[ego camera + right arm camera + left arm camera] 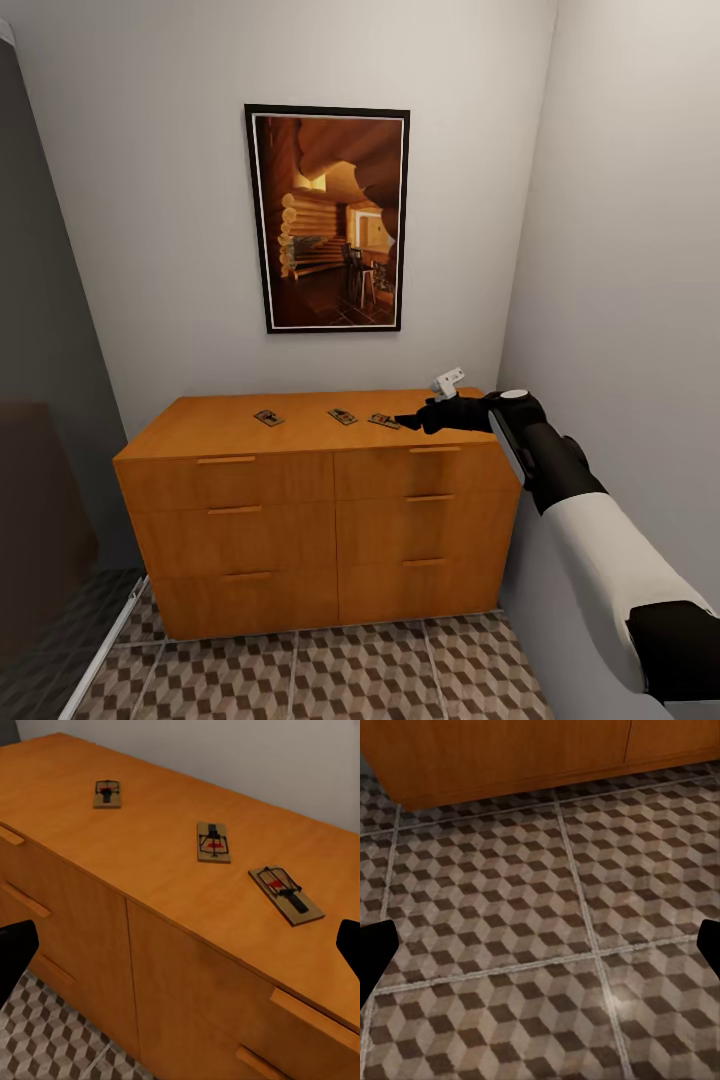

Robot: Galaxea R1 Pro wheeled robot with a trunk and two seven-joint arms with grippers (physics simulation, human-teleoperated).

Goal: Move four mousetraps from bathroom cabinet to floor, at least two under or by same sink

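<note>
Three mousetraps [342,416] lie apart along the orange-brown cabinet [320,520] top.

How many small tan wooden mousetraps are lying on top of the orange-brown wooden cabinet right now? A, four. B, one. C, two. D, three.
D: three small tan wooden mousetraps, at and, lie in a row on top of the orange-brown wooden cabinet.

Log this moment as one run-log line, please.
phase: reaching | right gripper: open, at nearest of three mousetraps on cabinet top | left gripper: open over bathroom floor
</note>
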